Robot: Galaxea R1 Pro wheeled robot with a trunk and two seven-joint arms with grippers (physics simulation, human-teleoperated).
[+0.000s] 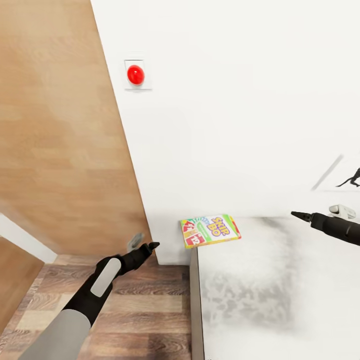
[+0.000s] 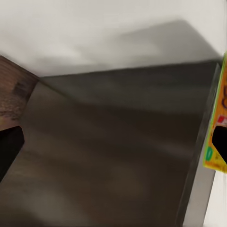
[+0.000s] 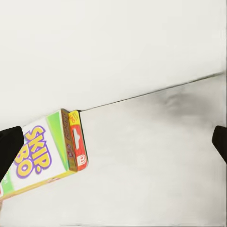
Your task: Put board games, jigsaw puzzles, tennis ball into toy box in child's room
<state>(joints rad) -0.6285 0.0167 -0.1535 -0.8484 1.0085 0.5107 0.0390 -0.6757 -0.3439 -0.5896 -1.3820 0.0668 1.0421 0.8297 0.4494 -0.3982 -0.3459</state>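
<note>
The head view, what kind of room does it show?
Probably a bedroom, likely a child's. A white bed stands in the corner against a white wall, a Skip-Bo board game lies at the bed's corner, and a wood floor runs beside it.

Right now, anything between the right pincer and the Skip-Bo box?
Nothing. In the head view, bare white bed surface runs from the right pincer to the Skip-Bo box; the right wrist view agrees.
</note>
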